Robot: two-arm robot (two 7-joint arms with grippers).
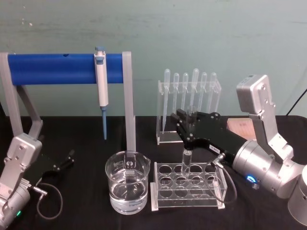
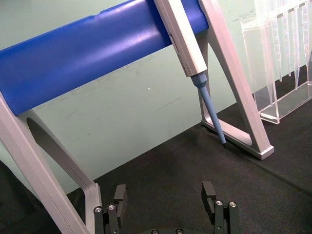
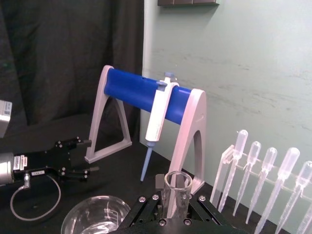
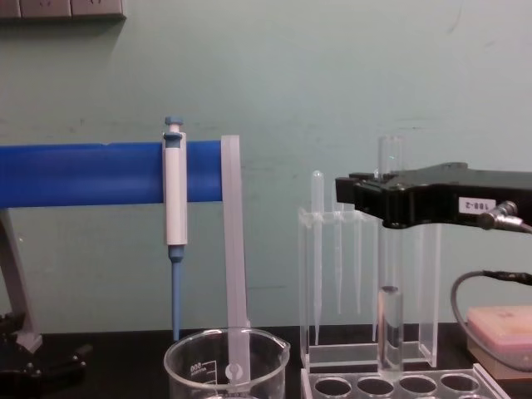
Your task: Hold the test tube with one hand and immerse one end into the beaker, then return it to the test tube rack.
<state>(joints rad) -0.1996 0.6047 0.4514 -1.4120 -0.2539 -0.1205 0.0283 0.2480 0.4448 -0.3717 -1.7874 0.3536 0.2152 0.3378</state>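
Counts: 1 test tube (image 4: 389, 332), 1 beaker (image 1: 127, 184), 1 acrylic rack (image 1: 189, 202) with 3 rows of 4 holes, 6 pipettes (image 1: 195, 88) in 1 clear stand (image 1: 165, 136), 1 pipettor (image 1: 101, 81) hung on 1 blue bar stand (image 1: 53, 68).

My right gripper (image 3: 174, 204): jaws clamped on the tube, one finger on each side. The grip is on its upper part, with the rim standing clear above my fingers. The tube is upright over the back row of the rack, toward the middle. Its lower end sits right at the rack's top; can't tell whether it is inside a hole or just above one. It is apart from the beaker.

The beaker stands just left of the rack, partly filled with clear liquid.

In the way:
- The pipette stand is directly behind the tube and my fingers, close.
- The grey leg (image 1: 128, 105) of the bar stand rises right behind the beaker.
- The pipettor tip hangs just left of that leg.
- A pinkish block (image 1: 242, 127) lies behind my right forearm.

My left gripper (image 2: 165, 195): jaws apart, nothing between them. It sits low over the black table cloth (image 1: 86, 139) at far left, well apart from the beaker and facing the bar stand.
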